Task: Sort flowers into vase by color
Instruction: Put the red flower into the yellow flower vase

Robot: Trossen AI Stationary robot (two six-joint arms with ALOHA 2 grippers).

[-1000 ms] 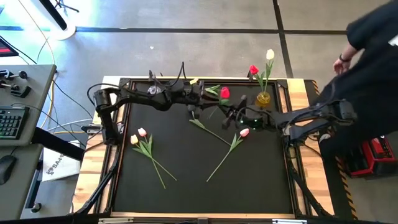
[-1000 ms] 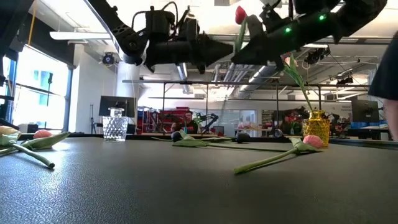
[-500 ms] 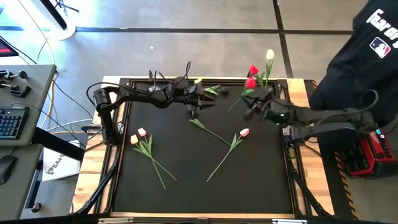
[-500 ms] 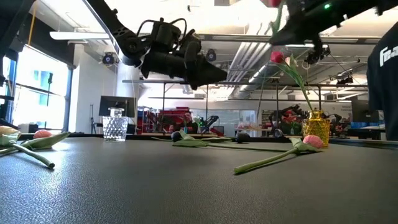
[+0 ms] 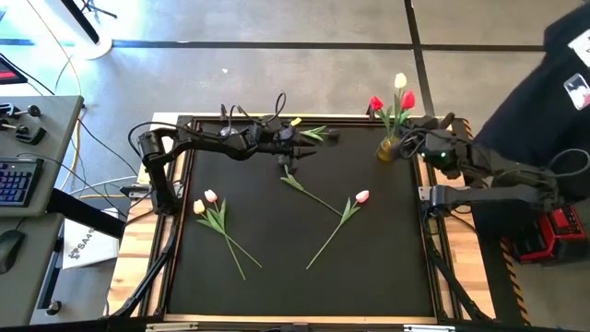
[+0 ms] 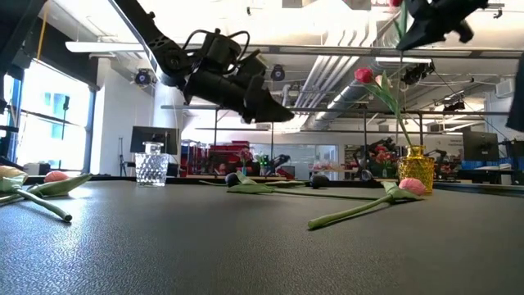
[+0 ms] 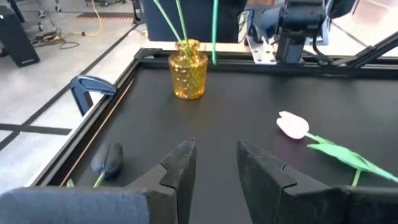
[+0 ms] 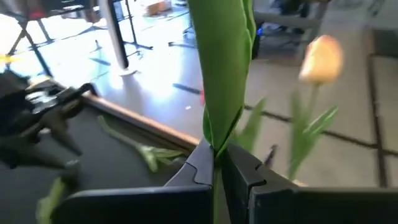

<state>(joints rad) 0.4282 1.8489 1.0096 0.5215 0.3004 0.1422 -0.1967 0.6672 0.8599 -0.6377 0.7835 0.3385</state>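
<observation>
My right gripper [image 5: 410,143] is shut on a red tulip [image 5: 407,100] and holds it high beside the yellow vase [image 5: 387,148] at the table's far right. That vase has a red tulip [image 5: 375,103] and a pale tulip [image 5: 400,81] standing in it by their stems. My left gripper [image 7: 214,165] hangs open and empty over the far middle of the mat, tipped downward. Flat on the mat lie a pink tulip [image 5: 362,196], a pink and yellow pair [image 5: 205,201] and a dark-headed tulip [image 7: 109,157]. My right gripper pinches the red tulip's stem, wrapped in its green leaf [image 8: 214,140], between its two fingers. The fingers lie across the stem. The tulip stands upright above the fingers, lifted clear of the table, its head [image 6: 395,3] high above the vase's mouth.
A clear glass vase [image 6: 151,169] stands at the table's far left. A second dark-headed tulip [image 5: 309,194] lies mid-mat. A person in dark clothes [image 5: 553,83] stands beyond the table's right edge. The near edge of the black mat [image 5: 295,286] is bare.
My right gripper has carried the red tulip up and toward the table's far right, from beside my left gripper to the yellow vase, keeping it upright. My left gripper has tipped its fingers downward and sunk a little.
</observation>
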